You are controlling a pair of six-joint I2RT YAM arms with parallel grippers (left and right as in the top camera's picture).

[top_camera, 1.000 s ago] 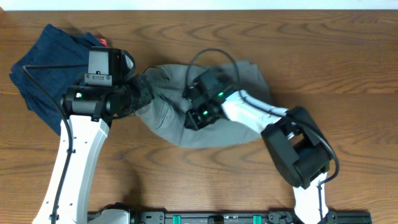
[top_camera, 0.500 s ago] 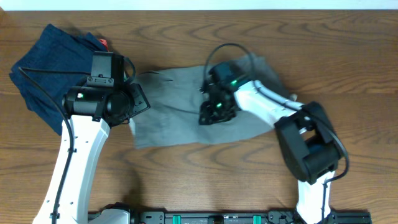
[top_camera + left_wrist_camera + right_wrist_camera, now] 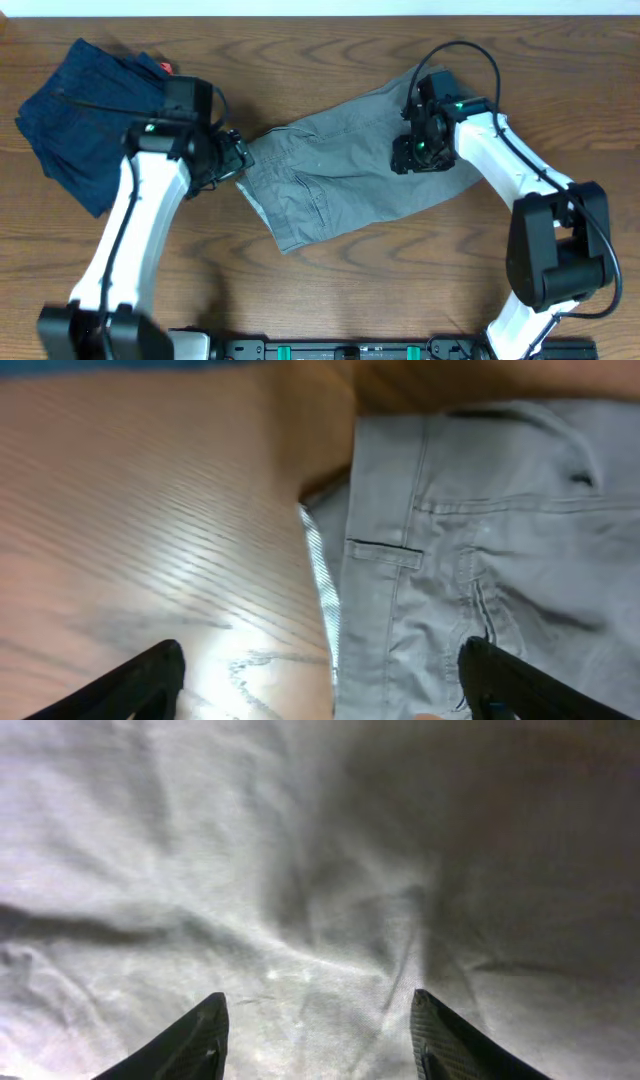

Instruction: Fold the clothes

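The clothes are grey-taupe shorts spread nearly flat across the table's middle, with the waistband end to the left. Pocket seams and the pale lining edge of the shorts show in the left wrist view. My left gripper hovers over that waistband edge, open wide. Its fingertips straddle bare table and fabric, with nothing between them. My right gripper hangs above the right part of the shorts, open. Its dark fingertips stand apart over wrinkled grey cloth.
A folded dark navy garment with a red tag lies at the far left, behind my left arm. Bare wooden table surrounds the shorts in front. The arms' base rail runs along the near edge.
Both grippers have opened and let go of the shorts. The shorts were already spread out, and their left end has shifted. My right gripper travelled to the right and farther back.
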